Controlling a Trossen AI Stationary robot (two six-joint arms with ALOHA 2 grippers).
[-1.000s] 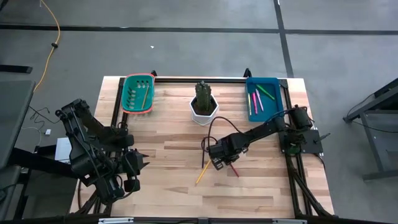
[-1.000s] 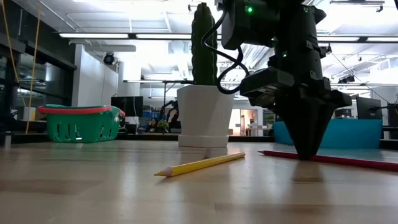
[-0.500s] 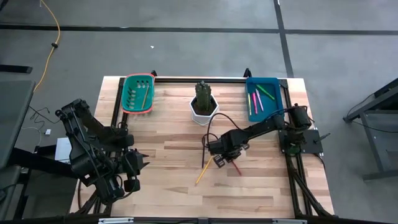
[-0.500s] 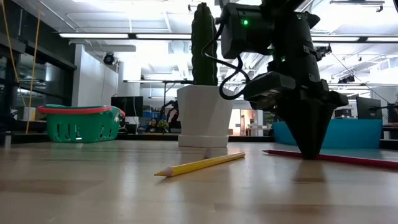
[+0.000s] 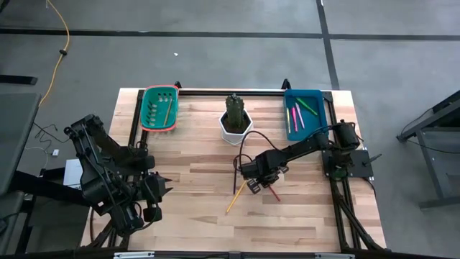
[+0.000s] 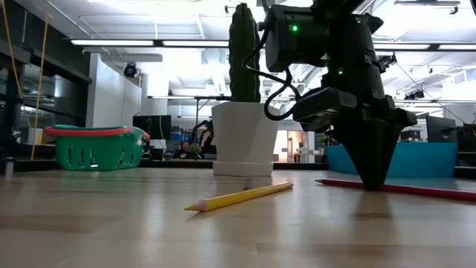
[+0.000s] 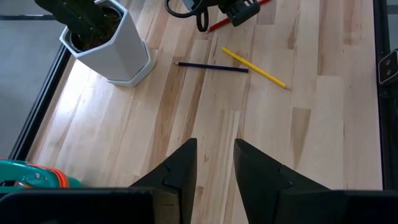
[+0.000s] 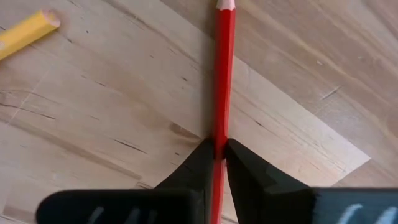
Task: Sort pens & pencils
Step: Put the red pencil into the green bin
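A red pencil (image 8: 222,74) lies on the table right of centre and also shows in the high view (image 5: 272,193). My right gripper (image 8: 219,149) stands down on it, shut on it; in the low view (image 6: 370,181) its tips reach the tabletop. A yellow pencil (image 5: 233,202) and a dark pencil (image 7: 211,66) lie flat just to the left. Pink and green pens (image 5: 295,116) lie in the blue tray (image 5: 319,97). One pencil (image 5: 167,112) lies in the green basket (image 5: 149,122). My left gripper (image 7: 214,163) waits open at the near left. My right gripper pinches the red pencil's shaft (image 8: 221,134) between its two fingers, some way back from the sharpened tip (image 8: 226,5). The fingers (image 8: 202,163) come from above, pointing down, and lie across the pencil. The pencil (image 6: 401,190) lies flat on the table.
A white pot with a cactus (image 5: 236,124) stands at the far centre, between basket and tray. A black cable (image 5: 241,155) loops from the right arm near the dark pencil. Bare wood lies at the table's near middle and left.
My right gripper has turned slightly and edged a little along the red pencil while staying low at the tabletop. The red pencil stays on the table.
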